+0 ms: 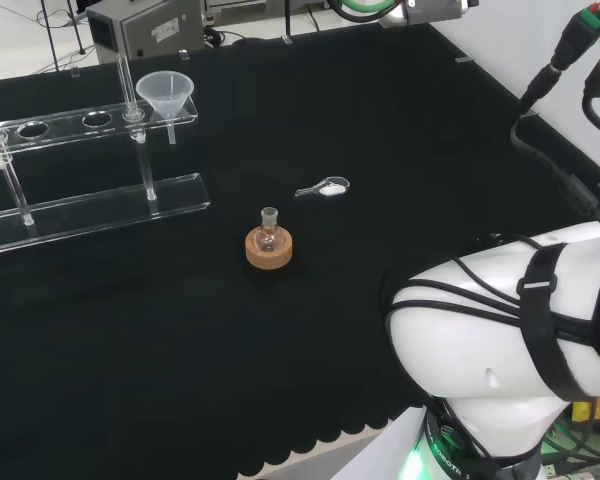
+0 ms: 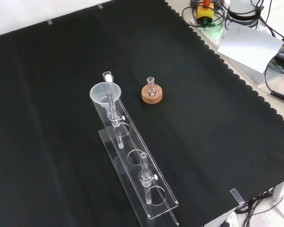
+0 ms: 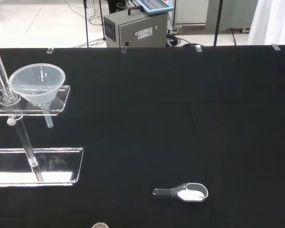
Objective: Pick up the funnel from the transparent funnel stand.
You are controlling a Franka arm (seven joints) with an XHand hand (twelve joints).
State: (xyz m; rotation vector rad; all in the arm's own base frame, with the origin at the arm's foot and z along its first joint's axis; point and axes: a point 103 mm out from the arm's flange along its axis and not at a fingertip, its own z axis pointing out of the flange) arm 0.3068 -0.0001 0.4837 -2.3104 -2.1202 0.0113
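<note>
A clear plastic funnel (image 1: 166,95) sits upright in the end hole of the transparent funnel stand (image 1: 90,205), at the right end of its upper shelf in the head view. Its spout hangs down through the shelf. In the front view the funnel (image 2: 103,93) is at the far end of the stand (image 2: 154,201). The wrist view looks across the cloth at the funnel (image 3: 37,84) and the stand's base plate (image 3: 38,164) from some distance. The arm's white link (image 1: 510,330) stands at the head view's lower right, well apart from the stand.
A small round flask (image 2: 151,92) on a cork ring (image 1: 269,243) stands mid-cloth, near the funnel end of the stand. A clear scoop holding white powder (image 1: 325,187) lies beyond it (image 3: 183,193). A grey box (image 1: 145,25) sits past the cloth's edge.
</note>
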